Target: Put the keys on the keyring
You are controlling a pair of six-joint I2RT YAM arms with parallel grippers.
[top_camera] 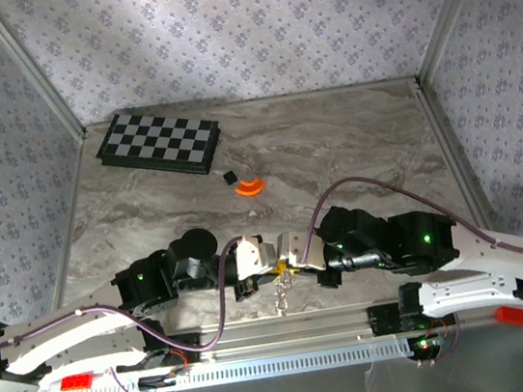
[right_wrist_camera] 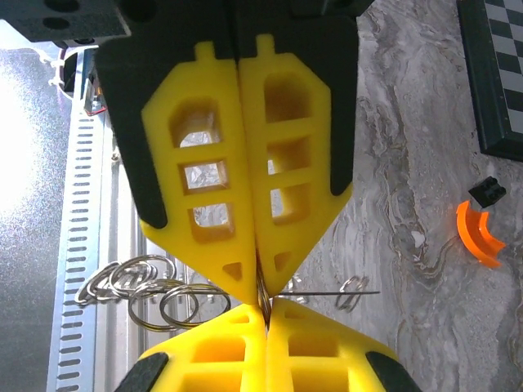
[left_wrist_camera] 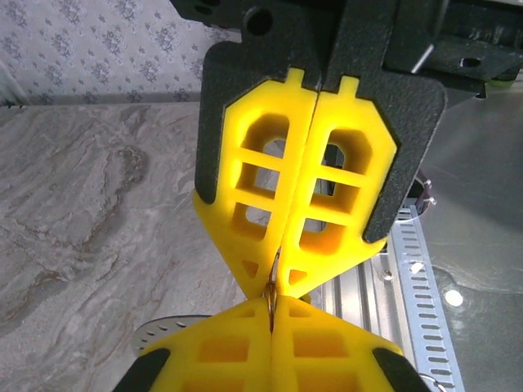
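Both grippers meet tip to tip near the table's front edge. The keyring [right_wrist_camera: 167,296] is a silvery wire ring with several small metal loops hanging from it, and it dangles below the tips [top_camera: 280,296]. My right gripper [right_wrist_camera: 265,314] is shut on the ring's wire, with the left gripper's yellow fingers [right_wrist_camera: 245,204] pressed together just opposite it. In the left wrist view my left gripper [left_wrist_camera: 272,309] is shut, and a thin metal edge of the keyring [left_wrist_camera: 273,282] runs into its seam. From above, the left gripper [top_camera: 264,270] and right gripper [top_camera: 292,268] touch. The keys are hidden.
A black-and-grey checkered board [top_camera: 159,142] lies at the back left. An orange curved piece [top_camera: 250,187] and a small black cube [top_camera: 230,176] sit mid-table, beyond the grippers. A slotted metal rail [top_camera: 290,330] runs along the near edge, under the hanging loops.
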